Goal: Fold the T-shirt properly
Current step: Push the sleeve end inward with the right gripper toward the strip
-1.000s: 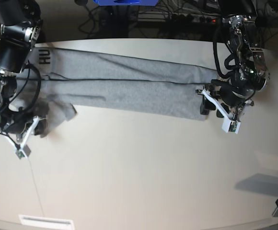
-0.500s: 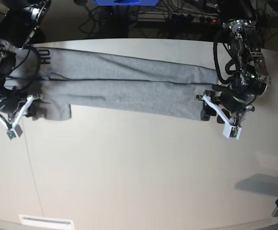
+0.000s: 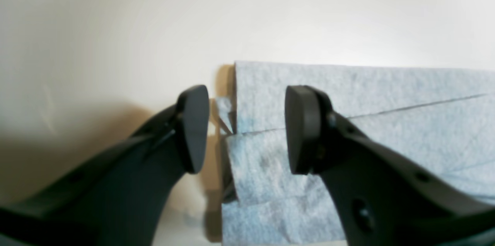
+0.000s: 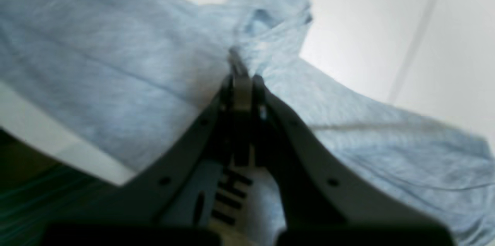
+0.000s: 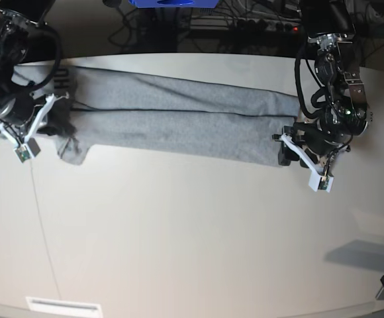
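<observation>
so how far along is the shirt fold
Done: the T-shirt lies folded lengthwise into a long band across the table. In hand: the right claw pinches cloth at the sleeve end; the left claw stands open at the other end. Left: folding the band crosswise.

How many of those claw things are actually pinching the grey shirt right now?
1. The right gripper is clamped on a bunch of the T-shirt at one end. The left gripper stands open over the other end's edge, holding nothing.
</observation>
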Motion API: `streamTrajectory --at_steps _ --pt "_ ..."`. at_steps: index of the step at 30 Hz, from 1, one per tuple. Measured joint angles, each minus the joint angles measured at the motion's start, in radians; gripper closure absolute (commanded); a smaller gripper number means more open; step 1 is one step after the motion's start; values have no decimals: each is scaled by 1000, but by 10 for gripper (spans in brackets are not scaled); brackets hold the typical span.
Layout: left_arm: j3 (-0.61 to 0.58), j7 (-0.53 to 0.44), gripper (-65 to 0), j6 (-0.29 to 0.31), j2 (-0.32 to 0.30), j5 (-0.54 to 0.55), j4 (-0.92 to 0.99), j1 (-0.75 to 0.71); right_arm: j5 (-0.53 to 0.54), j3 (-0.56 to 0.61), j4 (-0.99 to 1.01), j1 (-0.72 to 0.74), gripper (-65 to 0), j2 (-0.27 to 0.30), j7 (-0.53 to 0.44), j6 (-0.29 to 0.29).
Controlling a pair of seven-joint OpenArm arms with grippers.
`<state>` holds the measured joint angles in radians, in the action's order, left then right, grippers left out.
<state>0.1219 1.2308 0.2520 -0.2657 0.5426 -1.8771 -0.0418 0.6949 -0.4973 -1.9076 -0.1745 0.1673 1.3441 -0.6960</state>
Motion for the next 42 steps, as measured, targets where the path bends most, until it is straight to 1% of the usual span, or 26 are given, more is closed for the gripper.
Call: streamTrajectory --at_steps 8,11,15,20,24,36,42 --pt "0 0 -311 0 0 0 0 5 79 0 -9 -109 -1 0 1 0" --pt "0 0 -311 0 0 2 7 6 151 -39 -27 -142 -1 -2 -5 0" --pt "-1 0 -311 0 1 2 32 6 186 -79 -27 -181 -1 6 0 0" --pt "-2 0 -311 0 0 1 48 6 190 -87 -27 -223 -1 17 0 0" --pt "-2 -47 -311 0 0 1 48 6 190 -87 -27 -228 -1 17 -1 0" --pt "-3 -46 -311 0 0 1 50 2 190 -87 -26 -234 -1 17 0 0" --pt "-3 -46 -311 0 0 0 50 0 190 -85 -25 -262 -1 18 -3 0"
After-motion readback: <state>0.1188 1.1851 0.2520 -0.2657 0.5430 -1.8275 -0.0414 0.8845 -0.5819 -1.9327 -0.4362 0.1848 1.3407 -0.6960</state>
